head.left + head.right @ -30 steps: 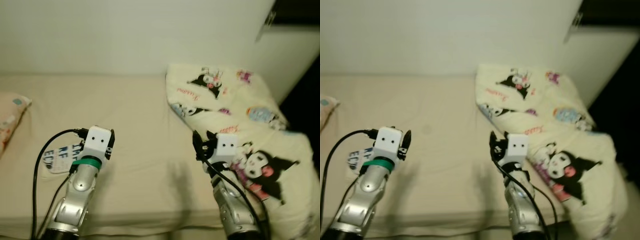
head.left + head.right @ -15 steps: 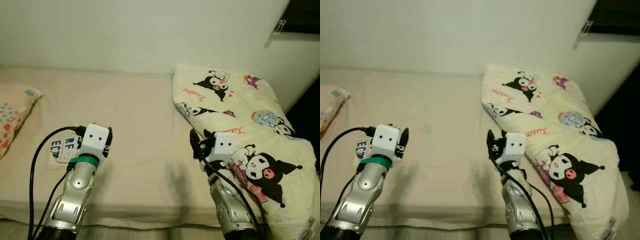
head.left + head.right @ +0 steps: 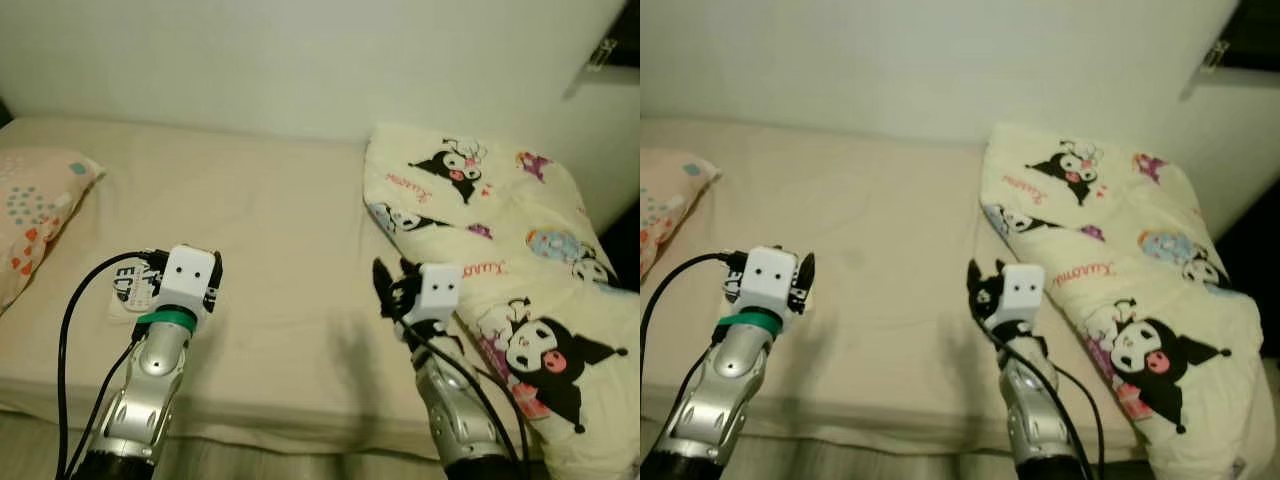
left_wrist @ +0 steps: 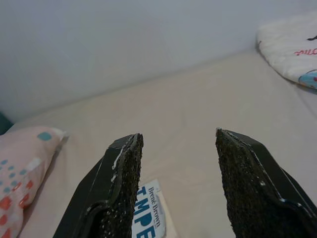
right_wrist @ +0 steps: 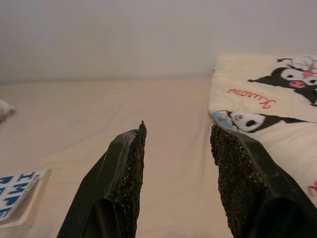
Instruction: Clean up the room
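Two silver arms reach out over the near edge of a bed (image 3: 290, 250) covered in a plain beige sheet. The left gripper (image 4: 176, 186) hangs above the left part of the mattress; its fingers (image 4: 116, 193) stand apart with a clear gap between them and hold nothing. Just beyond and below those fingers lies a white book (image 3: 135, 290) with large blue lettering, flat on the sheet and partly hidden behind the left wrist in the head views. The right gripper (image 5: 176, 183) hovers over the middle of the bed, its fingers (image 5: 126, 186) likewise spread and empty.

Beside the right arm, on the robot's right, a cream blanket (image 3: 500, 260) printed with black-and-pink cartoon characters lies bunched along the right side of the bed, running from the near edge back to the wall. Its nearest edge sits close to the right wrist; whether they touch cannot be told.

Farther off on the left, a pink pillow (image 3: 35, 220) with small coloured spots rests at the left end of the bed, well apart from the book. Behind the bed rises a pale wall (image 3: 300, 60).
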Robot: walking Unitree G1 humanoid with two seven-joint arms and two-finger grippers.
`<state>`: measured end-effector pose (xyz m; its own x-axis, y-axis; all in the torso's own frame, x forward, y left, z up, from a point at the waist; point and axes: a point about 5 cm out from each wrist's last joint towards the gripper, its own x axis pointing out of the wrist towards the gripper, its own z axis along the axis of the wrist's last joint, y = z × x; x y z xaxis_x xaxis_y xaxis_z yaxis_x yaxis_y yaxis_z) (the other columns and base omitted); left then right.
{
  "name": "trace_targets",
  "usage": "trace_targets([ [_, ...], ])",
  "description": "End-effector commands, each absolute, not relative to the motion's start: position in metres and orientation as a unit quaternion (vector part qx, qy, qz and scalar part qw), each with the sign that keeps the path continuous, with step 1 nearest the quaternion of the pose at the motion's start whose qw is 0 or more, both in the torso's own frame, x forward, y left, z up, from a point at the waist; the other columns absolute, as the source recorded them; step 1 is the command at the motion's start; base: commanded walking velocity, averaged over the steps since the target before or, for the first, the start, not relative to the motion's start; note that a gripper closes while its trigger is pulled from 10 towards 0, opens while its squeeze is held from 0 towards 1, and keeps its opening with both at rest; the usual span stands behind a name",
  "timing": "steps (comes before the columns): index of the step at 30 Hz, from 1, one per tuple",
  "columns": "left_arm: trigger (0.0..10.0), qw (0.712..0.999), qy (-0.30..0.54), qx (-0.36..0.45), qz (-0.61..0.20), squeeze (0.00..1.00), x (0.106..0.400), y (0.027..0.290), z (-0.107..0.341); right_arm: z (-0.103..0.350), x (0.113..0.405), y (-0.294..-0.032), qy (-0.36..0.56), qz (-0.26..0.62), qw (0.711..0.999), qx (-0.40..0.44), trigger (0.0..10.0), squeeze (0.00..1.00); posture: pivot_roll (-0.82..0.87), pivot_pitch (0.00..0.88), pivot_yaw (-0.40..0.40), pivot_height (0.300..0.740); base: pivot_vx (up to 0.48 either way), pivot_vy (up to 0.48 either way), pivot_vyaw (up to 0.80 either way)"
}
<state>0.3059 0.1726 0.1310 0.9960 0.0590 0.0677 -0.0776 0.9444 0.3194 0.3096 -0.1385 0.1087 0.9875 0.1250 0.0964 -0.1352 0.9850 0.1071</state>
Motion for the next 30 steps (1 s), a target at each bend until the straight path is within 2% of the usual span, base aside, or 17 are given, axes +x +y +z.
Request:
trace_targets([
  [1, 10.0, 0.985, -0.026, 0.169, 0.033, 0.0, 0.3059, 0.1725, 0.1279, 0.1035, 0.3086, -0.1388, -0.035, 0.065, 0.995, 0.061, 10.0, 0.0, 0.07, 0.031, 0.013, 0.74, 0.0, 0.0, 0.0],
  [6, 10.0, 0.984, -0.032, 0.175, 0.025, 0.0, 0.307, 0.1703, 0.129, 0.1035, 0.3092, -0.1382, -0.035, 0.064, 0.996, 0.06, 10.0, 0.0, 0.07, 0.028, 0.014, 0.74, 0.31, -0.329, 0.0],
  [13, 10.0, 0.984, -0.034, 0.174, 0.023, 0.0, 0.3075, 0.1696, 0.1295, 0.1022, 0.3085, -0.1386, -0.033, 0.063, 0.996, 0.062, 10.0, 0.0, 0.07, 0.029, 0.015, 0.74, 0.0, -0.426, 0.0],
  [18, 10.0, 0.984, -0.034, 0.176, 0.022, 0.0, 0.3077, 0.1696, 0.1298, 0.1017, 0.3089, -0.1393, -0.032, 0.062, 0.996, 0.062, 10.0, 0.0, 0.07, 0.028, 0.015, 0.74, 0.253, -0.38, 0.0],
  [30, 10.0, 0.983, -0.038, 0.177, 0.018, 0.0, 0.3084, 0.1686, 0.13, 0.1012, 0.3102, -0.139, -0.032, 0.063, 0.996, 0.061, 10.0, 0.0, 0.08, 0.021, 0.013, 0.74, 0.0, -0.412, 0.0],
])
